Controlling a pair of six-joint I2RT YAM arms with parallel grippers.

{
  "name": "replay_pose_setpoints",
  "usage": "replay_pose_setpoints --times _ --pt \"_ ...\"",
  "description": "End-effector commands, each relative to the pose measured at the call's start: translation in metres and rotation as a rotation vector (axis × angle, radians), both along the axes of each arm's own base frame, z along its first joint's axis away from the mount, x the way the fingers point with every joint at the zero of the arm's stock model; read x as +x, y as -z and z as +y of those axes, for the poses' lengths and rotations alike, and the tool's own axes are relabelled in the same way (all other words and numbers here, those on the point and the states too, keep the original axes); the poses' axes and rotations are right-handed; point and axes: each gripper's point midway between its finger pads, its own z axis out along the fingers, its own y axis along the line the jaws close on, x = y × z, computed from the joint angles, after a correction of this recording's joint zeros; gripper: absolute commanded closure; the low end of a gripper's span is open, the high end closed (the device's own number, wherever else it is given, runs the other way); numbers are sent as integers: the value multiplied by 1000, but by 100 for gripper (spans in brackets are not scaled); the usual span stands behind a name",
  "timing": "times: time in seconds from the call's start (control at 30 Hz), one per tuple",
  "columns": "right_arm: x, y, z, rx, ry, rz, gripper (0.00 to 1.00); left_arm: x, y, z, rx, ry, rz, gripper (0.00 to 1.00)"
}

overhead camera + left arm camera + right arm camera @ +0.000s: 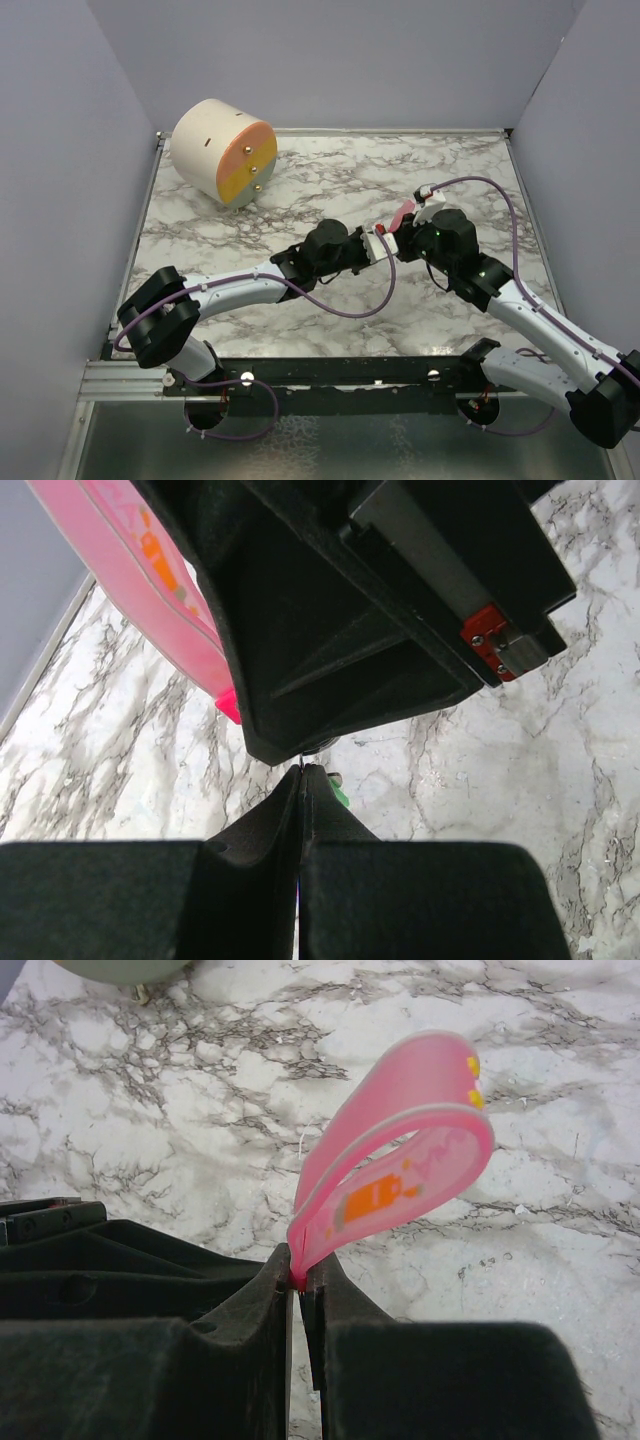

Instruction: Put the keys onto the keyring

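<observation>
The keyring (400, 1175) is a pink strip bent into a loop. It carries an orange printed mark and a few yellow dots, too blurred to read. Its metal ring cannot be made out.

Both arms meet above the middle of the marble desk (470, 170), slightly right of centre. Bare marble lies on every side of them. A cream drum (215, 140) with a pink and orange face lies on its side in the far left corner, well apart from the arms. Grey walls close in the desk's left, far and right edges.

The right pincer (300, 1272) is pressed together on the foot of the pink loop, holding it upright. The left pincer (303, 772) is also pressed together, tip to tip with the right one. It pinches the green key (341, 796), of which only a sliver shows beside one fingertip.
</observation>
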Motion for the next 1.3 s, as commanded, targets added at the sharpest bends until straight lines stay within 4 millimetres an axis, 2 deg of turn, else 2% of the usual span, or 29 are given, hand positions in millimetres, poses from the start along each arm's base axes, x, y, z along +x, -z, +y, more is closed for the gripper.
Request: replay_pose_setpoints --times 0.0,0.33,1.27 --pt "2 -13 2 17 -1 -19 99 2 -18 -5 -21 -7 -29 100" --pt "4 -13 2 16 6 -23 99 4 -23 -10 -44 -14 -10 100" --pt "7 -16 -2 73 60 -51 99 -4 -21 -17 -61 11 40 100"
